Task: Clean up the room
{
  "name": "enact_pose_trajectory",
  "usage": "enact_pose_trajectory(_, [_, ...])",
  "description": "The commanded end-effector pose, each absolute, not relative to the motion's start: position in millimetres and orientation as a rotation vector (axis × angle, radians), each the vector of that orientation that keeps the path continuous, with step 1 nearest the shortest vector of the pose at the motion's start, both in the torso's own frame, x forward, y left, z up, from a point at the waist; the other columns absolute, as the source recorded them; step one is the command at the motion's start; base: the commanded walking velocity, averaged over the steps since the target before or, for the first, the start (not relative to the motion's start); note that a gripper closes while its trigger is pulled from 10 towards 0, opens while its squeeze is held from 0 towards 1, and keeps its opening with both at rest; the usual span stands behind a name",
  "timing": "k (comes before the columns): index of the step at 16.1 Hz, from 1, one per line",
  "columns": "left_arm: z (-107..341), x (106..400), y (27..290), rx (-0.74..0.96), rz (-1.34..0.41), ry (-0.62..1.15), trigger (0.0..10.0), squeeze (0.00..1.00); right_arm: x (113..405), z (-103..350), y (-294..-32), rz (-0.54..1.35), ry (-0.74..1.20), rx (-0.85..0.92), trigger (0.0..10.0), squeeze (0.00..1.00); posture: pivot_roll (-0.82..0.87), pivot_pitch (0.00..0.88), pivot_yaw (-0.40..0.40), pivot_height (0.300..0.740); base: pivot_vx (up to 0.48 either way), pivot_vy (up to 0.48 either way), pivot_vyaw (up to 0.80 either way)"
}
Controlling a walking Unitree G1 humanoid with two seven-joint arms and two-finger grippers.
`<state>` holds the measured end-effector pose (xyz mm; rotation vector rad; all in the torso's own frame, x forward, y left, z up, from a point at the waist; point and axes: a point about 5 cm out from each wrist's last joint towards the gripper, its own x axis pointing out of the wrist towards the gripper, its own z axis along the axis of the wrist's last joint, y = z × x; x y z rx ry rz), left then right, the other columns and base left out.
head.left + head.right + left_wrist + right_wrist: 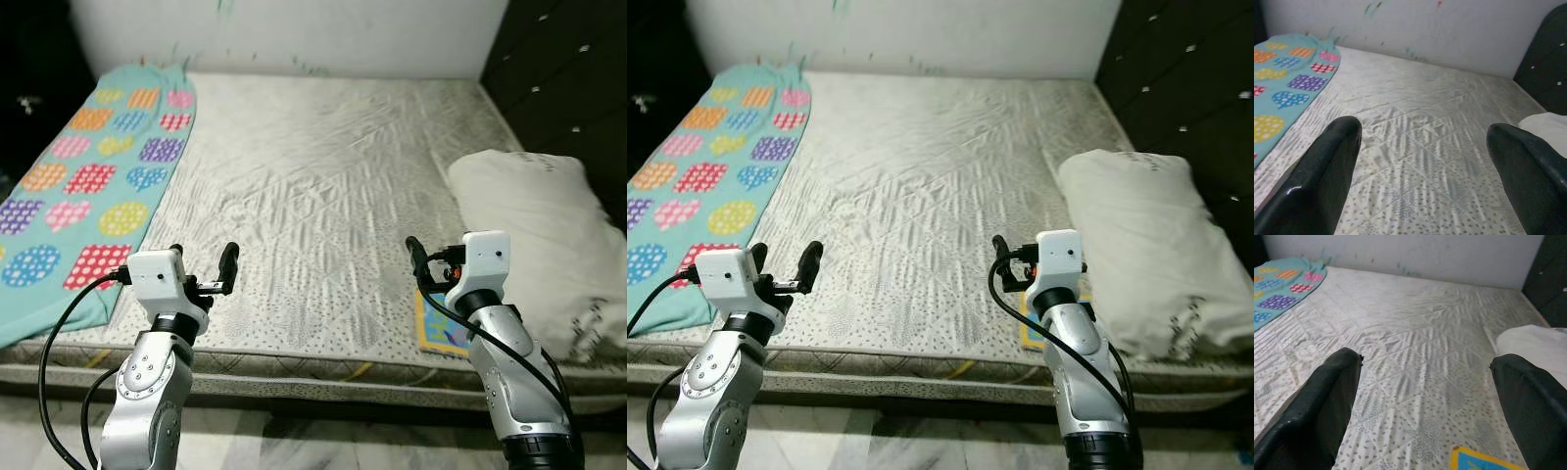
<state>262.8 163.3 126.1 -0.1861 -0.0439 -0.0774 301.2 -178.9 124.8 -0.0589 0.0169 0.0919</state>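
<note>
A wide bed with a bare grey-white quilted mattress (323, 166) lies in front of me. A teal blanket (88, 186) with coloured dotted patches covers its left side. A white pillow (539, 235) rests at the right edge. A small blue and yellow flat item (441, 335) lies at the front edge, beside the pillow. My left gripper (203, 262) hovers open over the front left of the mattress, near the blanket's lower corner. My right gripper (1425, 396) is open too, well above and behind the blue and yellow item (1484, 462). Both hold nothing.
A dark tufted headboard (568, 78) stands along the right side, behind the pillow. A white wall (294, 29) with small paint marks closes the far end. Pale marbled floor (323, 441) runs beneath the bed's front edge.
</note>
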Motion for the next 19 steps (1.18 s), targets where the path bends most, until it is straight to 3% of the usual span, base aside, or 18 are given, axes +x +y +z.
enact_pose_trajectory(1, [128.2,261.8,163.8,-0.181,-0.088,-0.053,10.0,0.00,301.6,126.6,-180.0,0.082,0.006,-0.060,10.0,0.00,-0.08,0.030,0.009,0.740,0.281,0.000,0.00])
enact_pose_trajectory(7, [127.9,261.9,162.1,-0.191,-0.094,-0.049,10.0,0.00,300.3,125.4,-181.2,0.079,0.008,-0.060,10.0,0.00,-0.08,0.026,0.013,0.740,0.276,0.000,0.00])
enact_pose_trajectory(11, [123.8,264.0,159.4,-0.200,-0.065,-0.011,10.0,0.00,301.0,125.4,-182.4,0.078,0.007,-0.060,10.0,0.00,-0.08,0.025,0.011,0.740,0.000,0.000,0.00])
enact_pose_trajectory(19, [125.9,266.2,158.2,-0.214,-0.079,-0.028,10.0,0.00,303.0,125.1,-179.4,0.094,0.008,-0.061,10.0,0.00,-0.08,0.014,0.006,0.740,0.000,0.467,0.00])
